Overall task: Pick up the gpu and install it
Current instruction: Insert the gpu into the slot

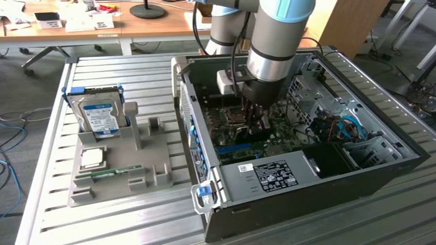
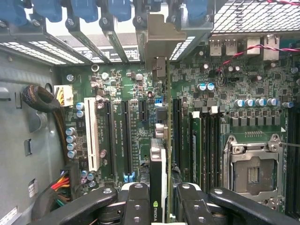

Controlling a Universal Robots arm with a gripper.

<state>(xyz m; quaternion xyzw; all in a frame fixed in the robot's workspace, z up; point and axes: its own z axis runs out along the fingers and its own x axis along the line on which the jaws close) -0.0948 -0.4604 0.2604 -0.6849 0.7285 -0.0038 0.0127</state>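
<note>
The gpu (image 2: 158,157) is a thin dark card seen edge-on in the wrist view, with a green logo near the fingers and its silvery bracket (image 2: 161,40) up against the case's rear slot openings. My gripper (image 2: 161,199) is shut on it, one black finger (image 2: 137,199) on each side. The card hangs over the motherboard (image 2: 140,84), just beside the long black expansion slots (image 2: 127,138); whether it is seated I cannot tell. In the exterior view the gripper (image 1: 261,116) reaches down into the open computer case (image 1: 272,178), with the gpu (image 1: 253,133) dark below it.
On the exterior view's left, a grey holder (image 1: 156,158) carries a blue-labelled hard drive (image 1: 101,115), a processor (image 1: 93,157) and a green RAM stick (image 1: 116,172). Inside the case are the processor socket (image 2: 253,171), memory slots (image 2: 197,140), a cable bundle (image 2: 42,101) and blue slot latches (image 2: 84,9).
</note>
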